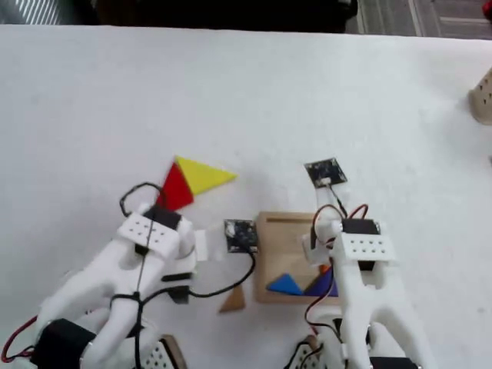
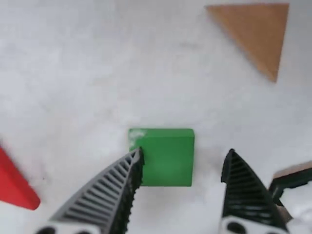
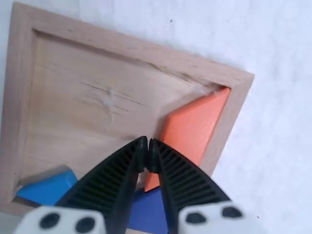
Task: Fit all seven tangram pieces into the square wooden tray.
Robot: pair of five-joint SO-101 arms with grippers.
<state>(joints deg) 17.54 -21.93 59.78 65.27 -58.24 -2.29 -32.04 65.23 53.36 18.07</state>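
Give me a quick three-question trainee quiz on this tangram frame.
1. True or false: the right gripper is shut above the wooden tray.
2. Which piece lies at the tips of the open left gripper? A) red triangle B) green square C) tan triangle
3. Fill in: ___ pieces show inside the tray.
Key: 1 true. 2 B. 3 three: orange piece, light blue piece, dark blue piece.

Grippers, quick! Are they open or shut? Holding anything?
Left gripper: open over the green square, not clamped on it.
Right gripper: shut, empty, over the wooden tray.
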